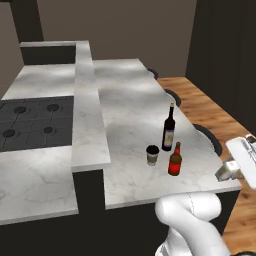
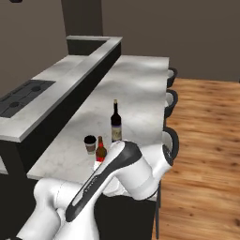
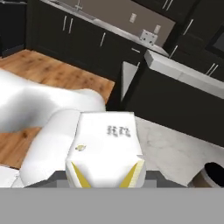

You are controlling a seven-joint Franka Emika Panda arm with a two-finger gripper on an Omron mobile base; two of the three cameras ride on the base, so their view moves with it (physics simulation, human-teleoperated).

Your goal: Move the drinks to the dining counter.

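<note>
Claw (image 1: 228, 171) sits at 3 o'clock in the left base view, off the dining counter (image 1: 130, 100) edge and cut by the frame. I cannot tell how wide its jaws stand or whether they hold anything. In the hand view a pale blocky shape (image 3: 105, 153) covers the fingertips, and I can't make out what it is.

Black cooktop (image 1: 35, 122) lies far left, with the raised ledge (image 1: 90, 125) beside it. On the counter the paper cup (image 1: 152, 155) stands at 8 o'clock of the wine bottle (image 1: 169, 129), and the red bottle (image 1: 175, 160) at 5 o'clock. In the right base view the arm's elbow hides the red bottle's base.
</note>
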